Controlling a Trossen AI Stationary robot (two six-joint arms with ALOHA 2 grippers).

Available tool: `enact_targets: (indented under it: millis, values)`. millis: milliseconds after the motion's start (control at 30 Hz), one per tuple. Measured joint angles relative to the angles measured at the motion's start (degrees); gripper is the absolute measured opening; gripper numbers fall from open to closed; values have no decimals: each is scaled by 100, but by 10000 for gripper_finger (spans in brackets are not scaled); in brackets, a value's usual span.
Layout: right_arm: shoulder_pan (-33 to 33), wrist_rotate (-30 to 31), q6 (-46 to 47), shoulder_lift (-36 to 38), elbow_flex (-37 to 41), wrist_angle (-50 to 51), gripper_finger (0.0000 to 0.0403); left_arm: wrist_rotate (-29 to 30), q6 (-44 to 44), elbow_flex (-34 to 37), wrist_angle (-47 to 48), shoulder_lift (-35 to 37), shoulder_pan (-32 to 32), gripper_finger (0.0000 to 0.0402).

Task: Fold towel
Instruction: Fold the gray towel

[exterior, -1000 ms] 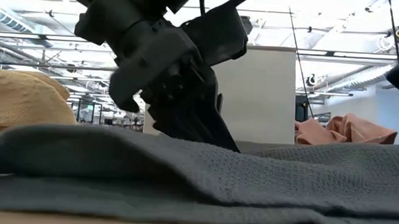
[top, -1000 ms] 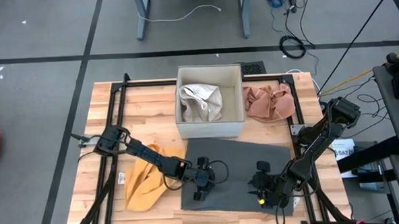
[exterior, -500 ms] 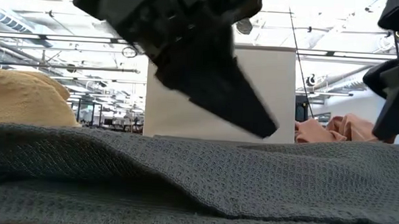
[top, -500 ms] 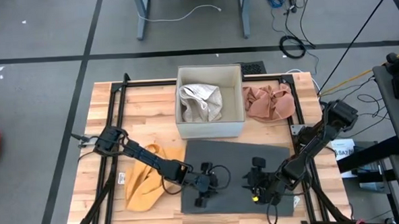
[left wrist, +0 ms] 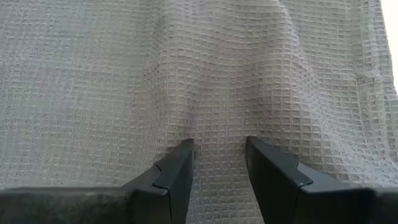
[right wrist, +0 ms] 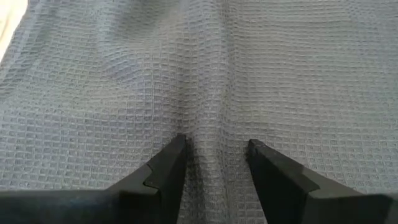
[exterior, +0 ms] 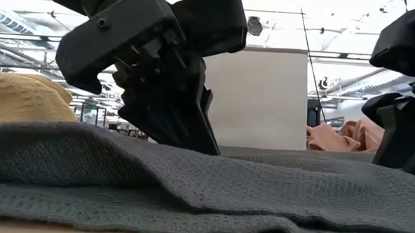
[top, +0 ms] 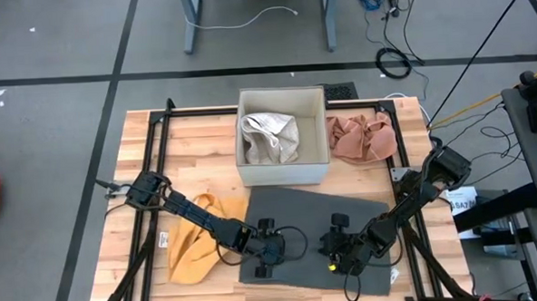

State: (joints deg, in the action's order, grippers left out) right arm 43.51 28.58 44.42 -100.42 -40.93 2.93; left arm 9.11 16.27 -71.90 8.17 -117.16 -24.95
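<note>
While lying mostly flat on the bench [top: 141,147], grey towel [top: 335,216] not yet folded; left end effector [top: 266,256] and right end effector [top: 338,253] each resting part open on its middle.

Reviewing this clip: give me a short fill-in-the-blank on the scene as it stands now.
1. Both grippers rest on the ____ towel.
2. The white box holds a crumpled ____ cloth.
3. The yellow towel lies beside the ____ gripper.
4. Right of the box lies a ____ cloth.

Missing: grey; white; left; pink
</note>
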Motion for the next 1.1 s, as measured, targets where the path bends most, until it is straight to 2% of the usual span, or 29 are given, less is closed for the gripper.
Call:
enact_targets:
  millis: [200, 467, 633, 800, 967, 1100]
  values:
    - [2, -275, -464, 472, 44, 199, 164, 10, 22, 0, -45, 19, -72, 153]
    - [-7, 0, -1017, 1055, 39, 234, 164, 83, 16, 0, 50, 342, -229, 153]
    - [-7, 97, -1531, 1076, 37, -416, 164, 47, 30, 0, 328, 472, -471, 153]
    - [-7, 114, -1963, 1078, 35, -842, 164, -464, 392, -2, 999, 476, -793, 153]
    - [-34, 135, -2115, 1078, 35, -879, 164, -724, 1003, 2, 1520, 507, -1031, 153]
    - [-101, 142, -2157, 1069, 35, -879, 164, -708, 1230, 0, 1554, 628, -1199, 153]
